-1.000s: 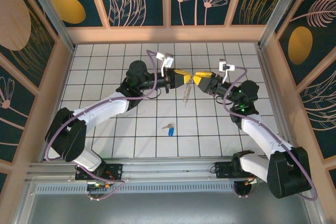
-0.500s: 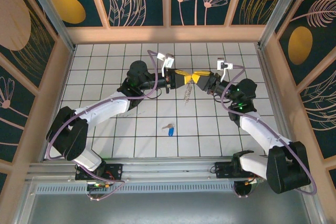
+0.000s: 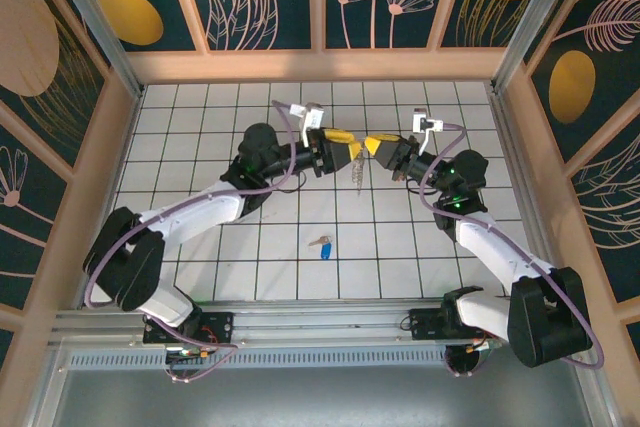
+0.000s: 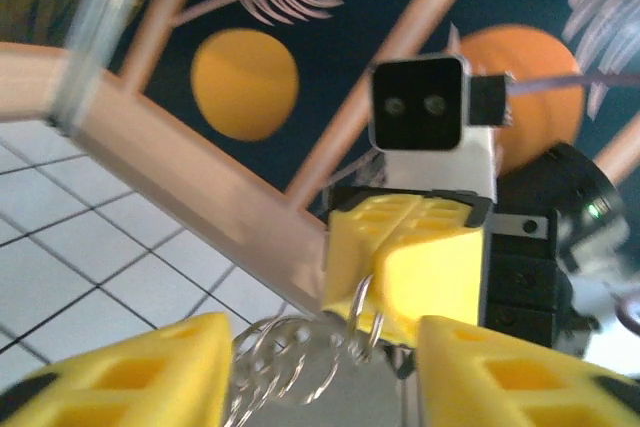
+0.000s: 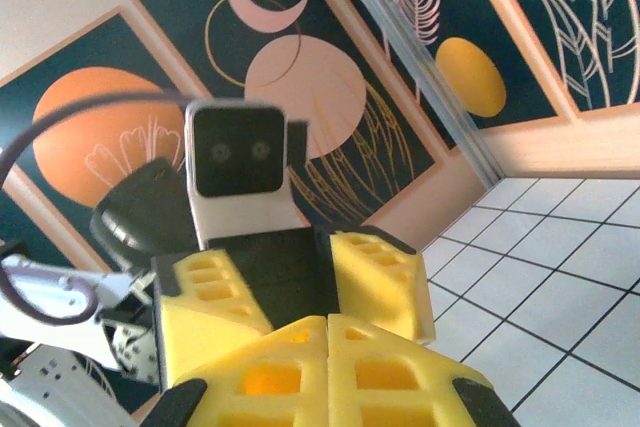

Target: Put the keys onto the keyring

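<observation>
Now that the left claw [image 3: 345,142] has let go and the right claw [image 3: 373,145] has clamped down, the keyring [image 3: 357,169] has changed hands.

- Left claw: fingers apart, holding nothing. Left wrist view shows both yellow pads spread wide, with the ring's coils hanging in the gap between them. It has also backed off slightly toward 9 o'clock.
- Right claw: pads pressed flat together, as the right wrist view shows. From the left wrist view it looks pinched on the top of the keyring. The contact point itself is small and partly hidden, so treat the grip as likely, not proven.
- Keyring: off the tiled table [image 3: 200,107], dangling just below the two claw tips, at about 2 o'clock of table centre in the top view. Left claw is at its 9 o'clock, right claw at its 3 o'clock.
- Blue-headed key [image 3: 323,244]: same tile as a second ago, lying flat at roughly 6 o'clock from the ring, well apart from both claws.

Meaning: handover looks done and the left arm is free. My read is it stays up beside the ring and closes again next while the right holds the ring steady. Threading hasn't started.
</observation>
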You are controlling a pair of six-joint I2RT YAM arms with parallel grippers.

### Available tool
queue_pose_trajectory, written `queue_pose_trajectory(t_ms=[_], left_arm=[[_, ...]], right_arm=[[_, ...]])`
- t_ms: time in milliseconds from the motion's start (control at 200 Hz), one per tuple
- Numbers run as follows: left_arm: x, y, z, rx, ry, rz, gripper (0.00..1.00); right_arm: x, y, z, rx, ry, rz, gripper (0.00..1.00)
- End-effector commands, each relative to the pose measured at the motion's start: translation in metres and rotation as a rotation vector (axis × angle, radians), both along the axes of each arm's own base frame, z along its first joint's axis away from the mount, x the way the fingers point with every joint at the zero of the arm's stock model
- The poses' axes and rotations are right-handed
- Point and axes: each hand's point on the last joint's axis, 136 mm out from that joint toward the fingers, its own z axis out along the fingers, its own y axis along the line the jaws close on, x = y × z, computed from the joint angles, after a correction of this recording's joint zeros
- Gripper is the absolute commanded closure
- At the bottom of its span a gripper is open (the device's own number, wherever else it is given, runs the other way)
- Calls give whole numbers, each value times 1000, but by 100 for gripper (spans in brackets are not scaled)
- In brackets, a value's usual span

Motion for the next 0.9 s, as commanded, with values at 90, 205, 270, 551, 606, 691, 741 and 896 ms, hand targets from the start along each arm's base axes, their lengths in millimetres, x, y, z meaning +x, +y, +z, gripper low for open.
queue_pose_trajectory(t_ms=[90, 205, 270, 551, 606, 691, 741, 896], left_arm=[[9, 39, 26, -181, 20, 216, 43], [5, 35, 25, -217, 51, 167, 47], [4, 32, 25, -241, 67, 141, 50], [4, 25, 19, -327, 123, 80, 61], [4, 23, 19, -334, 129, 71, 62], [4, 20, 17, -343, 136, 59, 64], [4, 17, 17, -342, 138, 50, 64], [3, 10, 16, -342, 139, 34, 65]], right_arm=[[-2, -6, 22, 107, -22, -69, 100], [2, -7, 24, 156, 6, -115, 100], [3, -8, 25, 192, 22, -136, 100], [6, -14, 26, 320, 84, -213, 100], [7, -12, 27, 325, 90, -212, 100], [7, -8, 27, 325, 94, -200, 100], [8, -5, 27, 327, 95, -195, 100], [9, -1, 26, 326, 99, -184, 100]])
